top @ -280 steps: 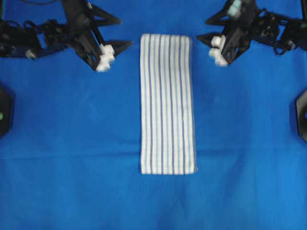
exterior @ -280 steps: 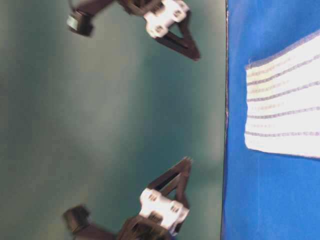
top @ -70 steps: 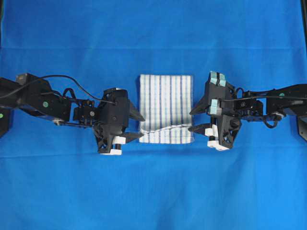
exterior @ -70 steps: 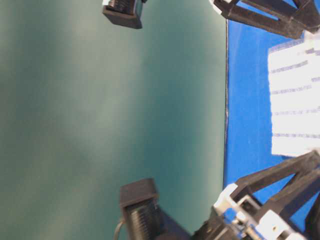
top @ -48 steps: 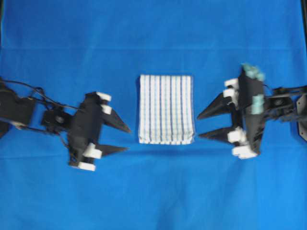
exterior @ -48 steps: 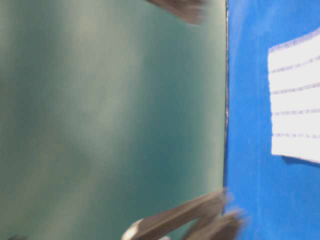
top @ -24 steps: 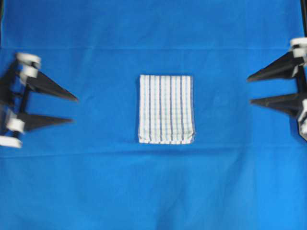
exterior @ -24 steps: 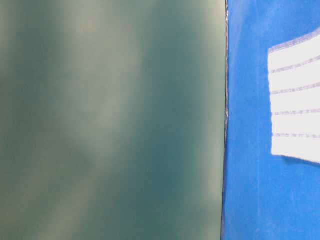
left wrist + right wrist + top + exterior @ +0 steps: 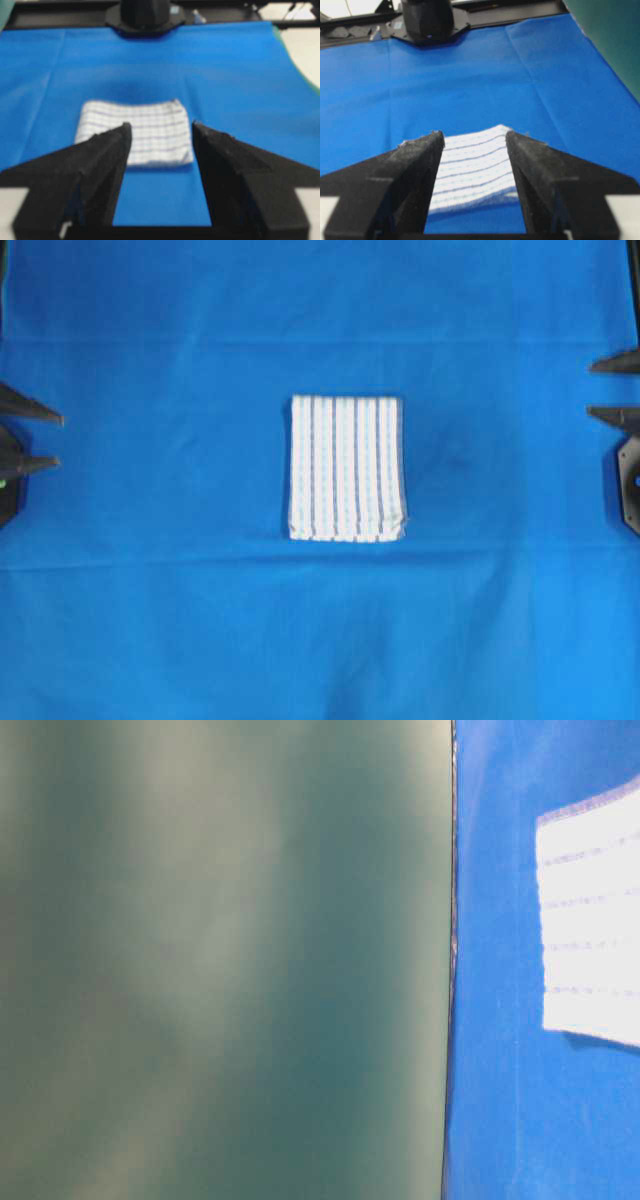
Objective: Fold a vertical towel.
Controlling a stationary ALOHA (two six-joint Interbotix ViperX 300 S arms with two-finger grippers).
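Observation:
The towel [image 9: 346,468], white with thin blue lengthwise stripes, lies folded into a short rectangle in the middle of the blue cloth, its doubled edge toward the front. The table-level view shows one end of the towel [image 9: 590,920]. My left gripper [image 9: 58,440] is at the far left edge, open and empty, only its black fingertips showing. At the far right edge my right gripper [image 9: 590,390] is likewise open and empty. Each wrist view looks at the cloth from well away: the towel [image 9: 157,135] past the left gripper [image 9: 161,125], the towel [image 9: 475,165] past the right gripper [image 9: 474,133].
A large plain blue cloth [image 9: 150,620] covers the table, with a faint crease across it just below the towel. Black arm bases stand at the side edges [image 9: 630,480] [image 9: 8,490], the opposite base [image 9: 145,15] [image 9: 427,20] showing in each wrist view. A green wall [image 9: 200,960] stands behind.
Both grippers have drawn away from the towel's sides outward to the left and right edges, still open. The folded towel has stayed in place.

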